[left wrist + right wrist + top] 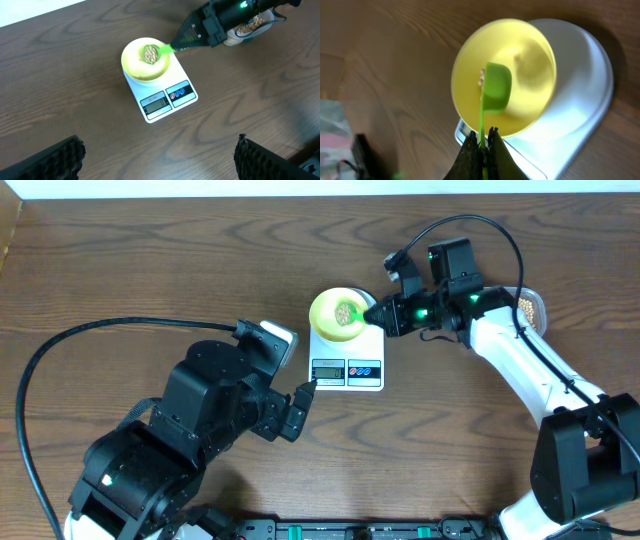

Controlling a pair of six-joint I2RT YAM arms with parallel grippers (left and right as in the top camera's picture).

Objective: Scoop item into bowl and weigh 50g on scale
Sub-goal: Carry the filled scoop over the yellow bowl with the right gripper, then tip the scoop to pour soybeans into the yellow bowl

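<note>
Right gripper first: jaws pinched almost fully together on the thin handle of the small bright green plastic scoop. It's holding that scoop out over the middle of the small round pale yellow bowl, and that makes sense, since anything tipped from there lands inside. In the left wrist view the cup of the scoop shows a heap of small round tan beans. In the right wrist view only a few peek past the cup's left edge, so it may be rolled over to pour, I can't tell. A bean or two may lie in the bowl, too blurred to be sure.

Bowl sits on the round platform of the flat white digital scale, so every bean gets weighed. The grey display faces the lower edge of the overhead frame, reading 0. The bean supply waits in the clear plastic tub at the right of that frame, just behind the right arm: a short trip, I'd say.

Left gripper hangs wide open with nothing in it, just lower left of the display and out of the pouring path.

All on a brown wood-grain table, with a black cable looping at far left and a pale strip along the top edge
</note>
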